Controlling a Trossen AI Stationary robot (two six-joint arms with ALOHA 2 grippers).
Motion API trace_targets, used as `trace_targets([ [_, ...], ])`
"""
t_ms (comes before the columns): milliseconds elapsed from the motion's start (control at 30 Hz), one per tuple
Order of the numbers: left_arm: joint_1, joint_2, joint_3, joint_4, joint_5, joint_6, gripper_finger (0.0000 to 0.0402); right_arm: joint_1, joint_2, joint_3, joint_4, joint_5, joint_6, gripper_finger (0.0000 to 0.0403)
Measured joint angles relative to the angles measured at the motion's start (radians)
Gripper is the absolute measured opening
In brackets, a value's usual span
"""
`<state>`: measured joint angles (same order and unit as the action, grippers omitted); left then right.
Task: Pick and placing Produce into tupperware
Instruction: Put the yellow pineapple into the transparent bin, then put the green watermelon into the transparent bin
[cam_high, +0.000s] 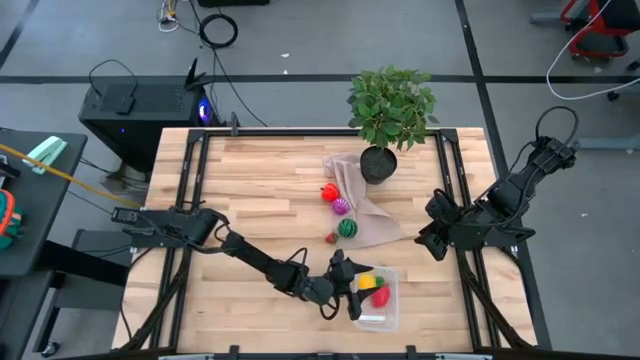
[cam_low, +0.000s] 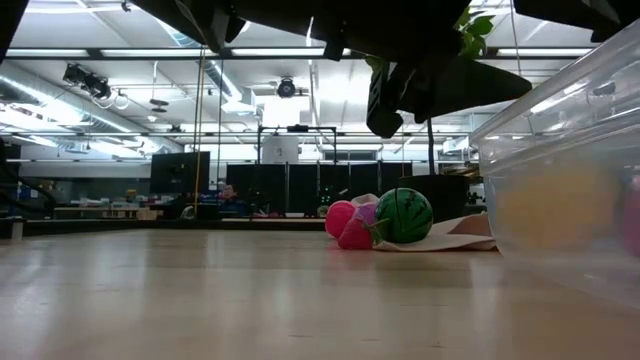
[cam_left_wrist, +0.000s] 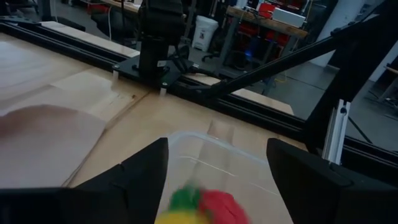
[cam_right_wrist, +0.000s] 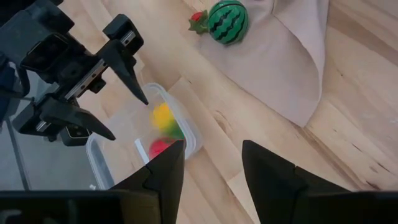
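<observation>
The clear tupperware (cam_high: 390, 312) sits near the table's near edge, right of centre. It holds a yellow piece (cam_high: 367, 282) and a red piece (cam_high: 379, 297) of produce. My left gripper (cam_high: 350, 293) hangs open just over its left end, and in the right wrist view this gripper (cam_right_wrist: 129, 118) has its fingers spread above the container. On the beige cloth (cam_high: 375, 225) lie a red piece (cam_high: 328, 192), a purple one (cam_high: 341, 207) and a striped green one (cam_high: 347, 228). A small red one (cam_high: 331, 238) rests on the wood beside the cloth. My right gripper (cam_high: 432, 236) waits open at the right.
A potted plant (cam_high: 390, 105) stands at the far edge, behind the cloth. Black frame rails (cam_high: 185, 200) run along the table's left and right sides. Bare wood lies left of the cloth and between cloth and tupperware. In the low view the container wall (cam_low: 560, 150) fills the right.
</observation>
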<state>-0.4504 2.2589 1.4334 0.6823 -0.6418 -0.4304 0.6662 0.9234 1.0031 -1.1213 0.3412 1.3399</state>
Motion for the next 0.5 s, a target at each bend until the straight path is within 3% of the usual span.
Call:
trace_targets([
  [233, 0.0, 0.0, 0.0, 0.01, 0.0, -0.004, 0.0267, 0.0, 0.0, 0.0, 0.0, 0.001, 0.003, 0.0167],
  [500, 0.006, -0.031, 0.0, 0.156, 0.0, 0.047, 0.0242, 0.0, 0.0, 0.0, 0.001, 0.013, 0.0, 0.0167],
])
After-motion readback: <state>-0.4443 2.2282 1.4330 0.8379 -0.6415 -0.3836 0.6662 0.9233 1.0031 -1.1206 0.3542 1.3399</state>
